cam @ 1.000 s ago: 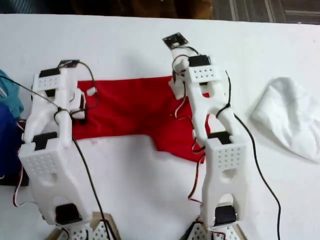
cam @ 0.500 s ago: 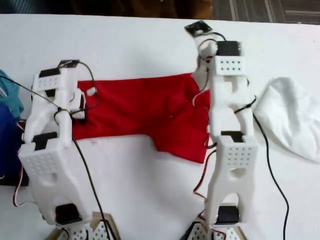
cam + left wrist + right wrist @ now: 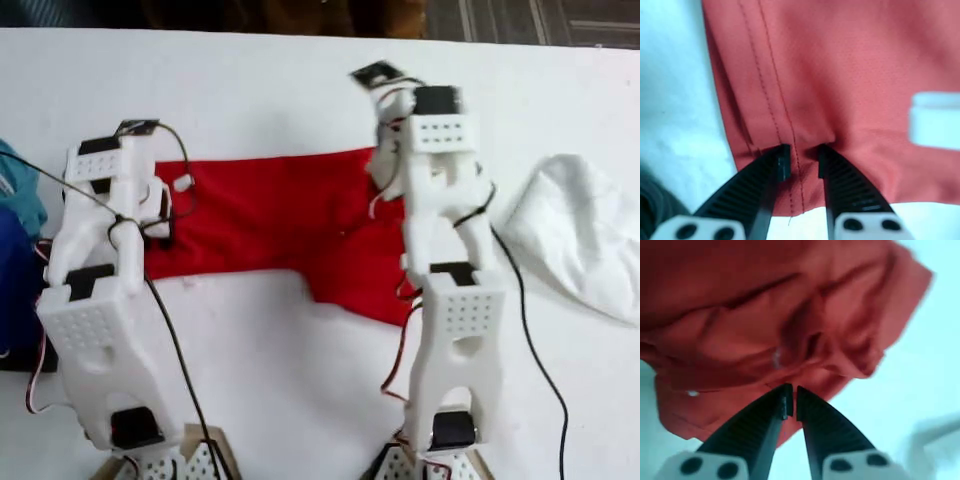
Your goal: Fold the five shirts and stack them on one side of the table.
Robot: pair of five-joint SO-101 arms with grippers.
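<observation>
A red shirt (image 3: 260, 215) lies spread across the middle of the white table (image 3: 250, 90). At its left end my left gripper (image 3: 165, 212) is over the cloth. In the left wrist view, that gripper (image 3: 802, 161) is open a little over the red shirt's stitched hem. My right gripper (image 3: 385, 170) is at the shirt's right end. In the right wrist view, its fingers (image 3: 791, 401) are closed together, empty, above bunched red cloth (image 3: 765, 315). A crumpled white shirt (image 3: 585, 235) lies at the right.
Blue and teal shirts (image 3: 15, 250) are piled at the table's left edge. Both arms' cables hang over the near half of the table. White tabletop (image 3: 290, 380) shows between the two arm bases.
The right arm swung right, then came back left a little, and the shirt's right end stayed where it was. The left arm and its end of the shirt stayed put.
</observation>
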